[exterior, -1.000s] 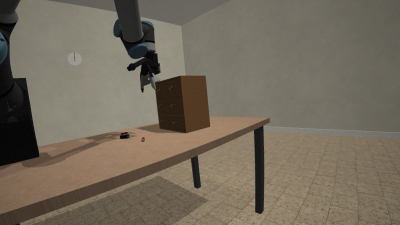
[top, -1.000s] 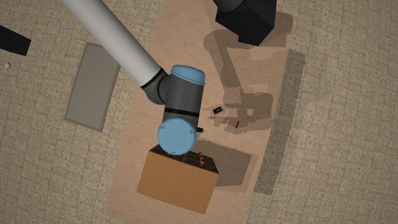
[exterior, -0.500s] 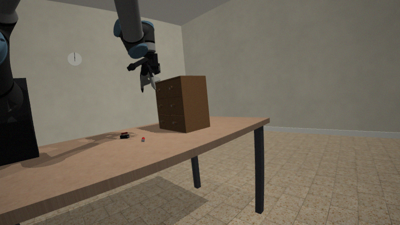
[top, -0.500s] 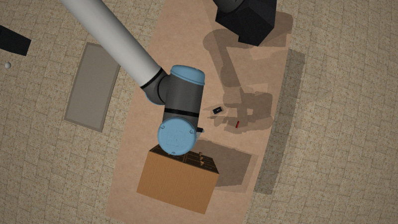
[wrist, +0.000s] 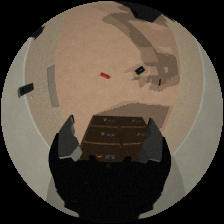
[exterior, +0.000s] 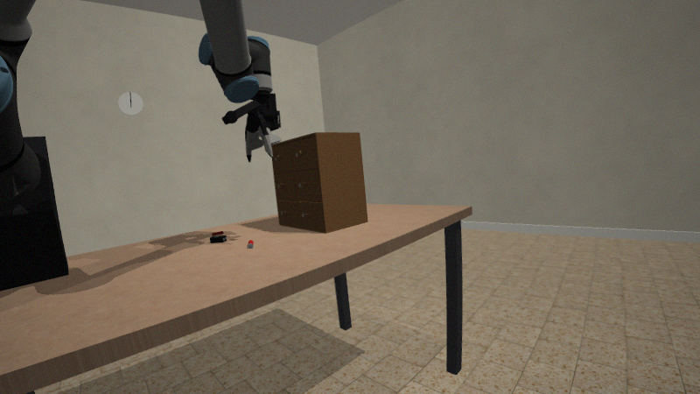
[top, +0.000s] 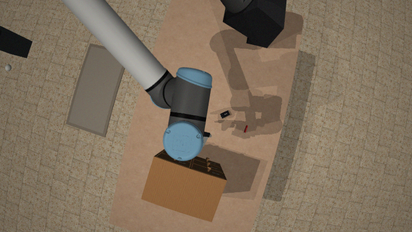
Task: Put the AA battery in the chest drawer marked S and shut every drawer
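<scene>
The robot's arm [top: 115, 43] [exterior: 227, 38] is showing a long, smooth, pale grey tube that is ending in a thin black ring, with dark grey rounded joint housings beyond it and glossy light blue caps closing them off. The round blue end cap [top: 183, 141] is carrying small screw-like fittings around its rim and a faint marking in its middle, while a black band is circling the dark housing next to it. The hand [exterior: 260, 158] [wrist: 111, 117] is looking mostly matte black, with angular, tapering grey-and-black fingers and a stubby black piece jutting from its side.
</scene>
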